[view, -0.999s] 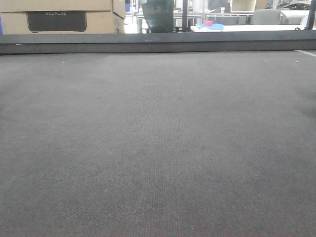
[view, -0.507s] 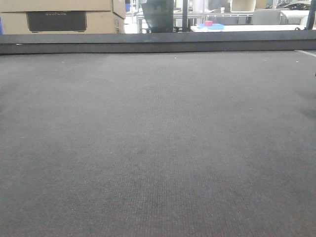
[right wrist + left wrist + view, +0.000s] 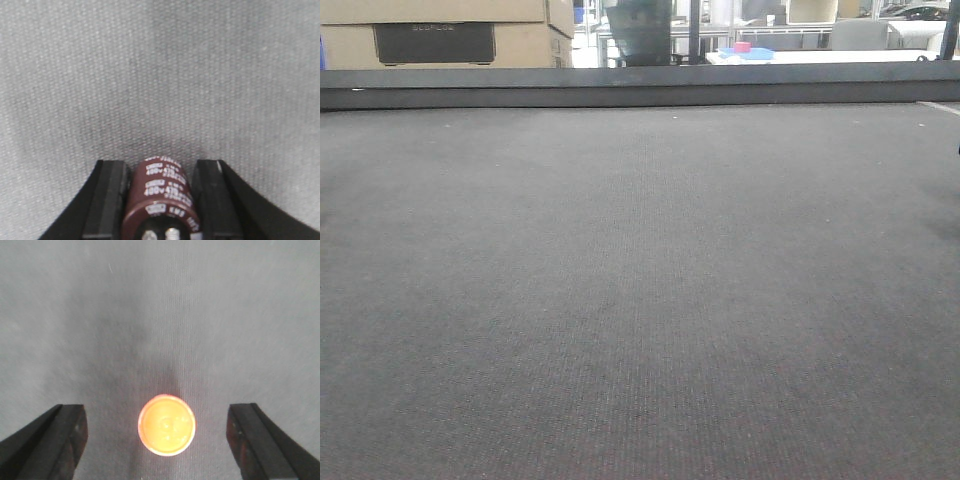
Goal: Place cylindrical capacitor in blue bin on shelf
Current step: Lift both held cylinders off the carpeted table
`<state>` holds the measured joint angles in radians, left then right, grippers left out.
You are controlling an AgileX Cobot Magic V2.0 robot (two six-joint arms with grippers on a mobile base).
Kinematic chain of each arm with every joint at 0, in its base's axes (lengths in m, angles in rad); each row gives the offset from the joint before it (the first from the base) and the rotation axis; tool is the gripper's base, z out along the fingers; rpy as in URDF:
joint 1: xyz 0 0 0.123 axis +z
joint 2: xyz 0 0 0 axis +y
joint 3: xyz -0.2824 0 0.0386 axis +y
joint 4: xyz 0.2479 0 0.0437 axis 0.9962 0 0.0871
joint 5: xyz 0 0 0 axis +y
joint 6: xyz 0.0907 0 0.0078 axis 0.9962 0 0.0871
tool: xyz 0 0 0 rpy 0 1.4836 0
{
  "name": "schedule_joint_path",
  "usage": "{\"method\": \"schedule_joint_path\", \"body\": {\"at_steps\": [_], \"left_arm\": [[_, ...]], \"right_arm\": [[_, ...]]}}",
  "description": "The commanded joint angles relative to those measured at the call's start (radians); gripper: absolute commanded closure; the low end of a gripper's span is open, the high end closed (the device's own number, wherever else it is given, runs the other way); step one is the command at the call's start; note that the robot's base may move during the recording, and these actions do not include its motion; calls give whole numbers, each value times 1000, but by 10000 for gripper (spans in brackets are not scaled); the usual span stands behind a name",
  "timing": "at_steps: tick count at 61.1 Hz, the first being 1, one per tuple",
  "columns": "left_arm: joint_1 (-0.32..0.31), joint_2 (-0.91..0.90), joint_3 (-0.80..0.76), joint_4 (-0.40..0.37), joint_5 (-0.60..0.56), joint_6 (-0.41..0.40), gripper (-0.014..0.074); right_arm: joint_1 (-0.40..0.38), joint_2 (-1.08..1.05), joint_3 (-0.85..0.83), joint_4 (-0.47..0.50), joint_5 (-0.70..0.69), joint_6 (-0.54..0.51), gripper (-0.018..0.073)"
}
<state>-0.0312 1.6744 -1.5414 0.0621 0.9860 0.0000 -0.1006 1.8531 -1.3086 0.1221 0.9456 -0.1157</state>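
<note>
In the right wrist view my right gripper (image 3: 160,169) is shut on a dark brown cylindrical capacitor (image 3: 162,195) with white print. It lies lengthwise between the black fingers, terminals towards the camera, over the grey mat. In the left wrist view my left gripper (image 3: 157,415) is open wide. A round orange cylinder (image 3: 166,425), seen end-on, stands on the mat between the fingers, touching neither. The shelf and a blue bin on it are out of view. Neither gripper shows in the front view.
The grey mat (image 3: 640,280) fills the front view, ending at a dark rail (image 3: 640,85). Beyond it are cardboard boxes (image 3: 445,35) at far left and a distant white table holding a blue tray (image 3: 752,53) with a pink item.
Almost nothing has moved in the front view. A small dark sliver has come in at the right edge, and the shadow at the left has thinned.
</note>
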Motion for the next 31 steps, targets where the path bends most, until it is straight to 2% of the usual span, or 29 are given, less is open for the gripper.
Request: {"method": "schedule_joint_path", "body": {"at_steps": [1,15,31], "left_arm": [[2,25,-6,-5,6,-8,120],[2,88,-6,-8,53,-8,120],[-42,148,-6,-7,70,-8,120]], "right_arm": [[-6,-3,-7,5,9,-6,722],[-6,-3,-7,5,-2,-6,722],[-6,-3,-7,13,-6,-6,722]]}}
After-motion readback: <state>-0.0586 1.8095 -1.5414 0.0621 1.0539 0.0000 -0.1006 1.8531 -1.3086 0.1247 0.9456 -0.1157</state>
